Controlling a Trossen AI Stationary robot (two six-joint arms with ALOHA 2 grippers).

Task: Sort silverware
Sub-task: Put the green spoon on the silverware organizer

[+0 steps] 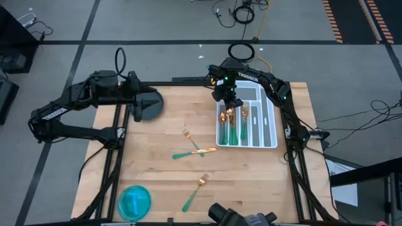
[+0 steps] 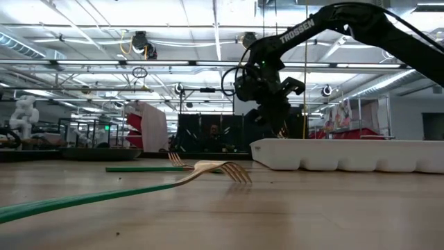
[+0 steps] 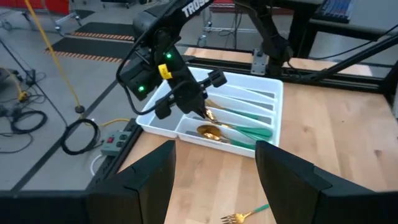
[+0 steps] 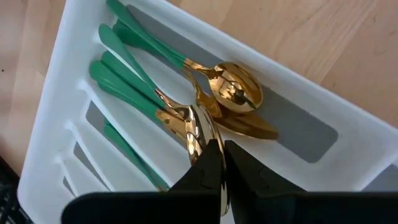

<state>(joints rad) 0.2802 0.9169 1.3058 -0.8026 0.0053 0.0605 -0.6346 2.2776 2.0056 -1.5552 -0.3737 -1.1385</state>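
Silverware (image 1: 233, 123) mostly lies in the tray (image 1: 269, 129). We see two forks (image 1: 196, 150) and a knife left on the bench beside the tray. Right tool (image 4: 222, 163), pinched together, hangs over the tray; left tool (image 3: 214, 163) waits apart, well away.

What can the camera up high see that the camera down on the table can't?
Only the high view shows the blue plate, the left gripper waiting open at the table's far left edge, and the spoons lying inside the white tray.

Only the low view shows the big room behind the table, and the nearest fork from the side, tines curving down.

Both show the right gripper, shut, over the tray, and loose forks on the wood.
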